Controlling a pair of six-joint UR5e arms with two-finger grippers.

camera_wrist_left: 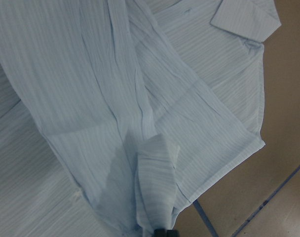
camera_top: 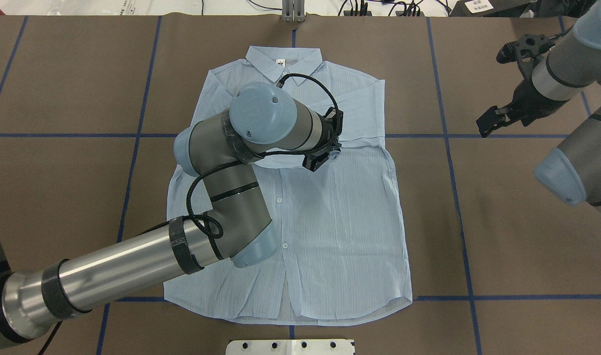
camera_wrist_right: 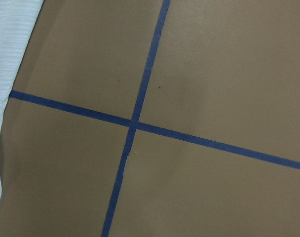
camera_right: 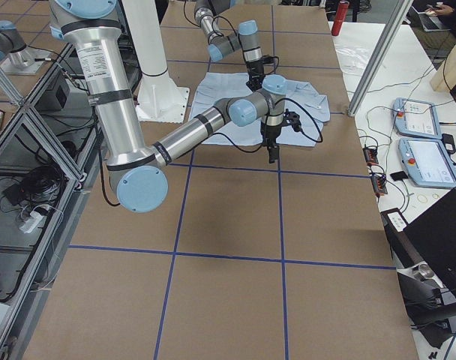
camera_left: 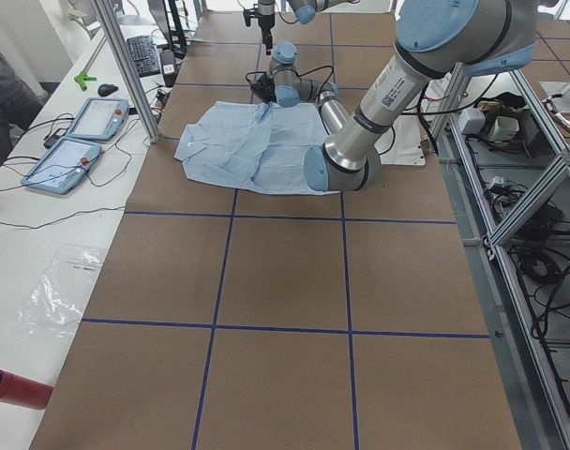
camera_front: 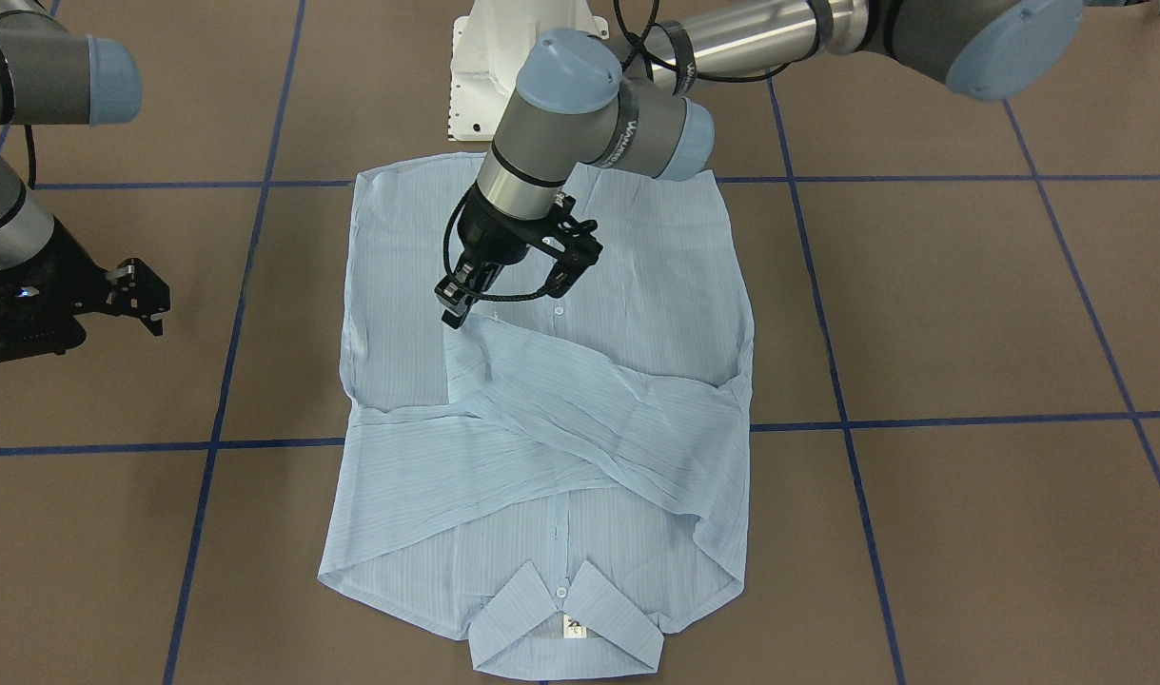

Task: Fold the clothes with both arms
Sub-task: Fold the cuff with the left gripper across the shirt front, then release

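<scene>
Front view: shirt (camera_front: 637,285) lies flat on the table (camera_front: 970,314), collar toward the camera, sleeves crossed over the chest. Left gripper (camera_front: 454,310) is pinched on a cuff (camera_front: 467,328). Right gripper (camera_front: 142,297) is off the cloth and holds nothing; finger gap unreadable.
Overhead: left arm hides the pinch.
Left wrist view: cuff raised, clamped at the bottom edge.
Right wrist view: table, shirt edge only.

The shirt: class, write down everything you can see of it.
The shirt is thin, pale-blue, finely striped cloth with white buttons, a collar and a small white neck label. It lies flat and buttoned, front up, on the brown table, collar away from the robot. Both sleeves are folded across the chest and cross there. The left gripper pinches one sleeve's end.
</scene>
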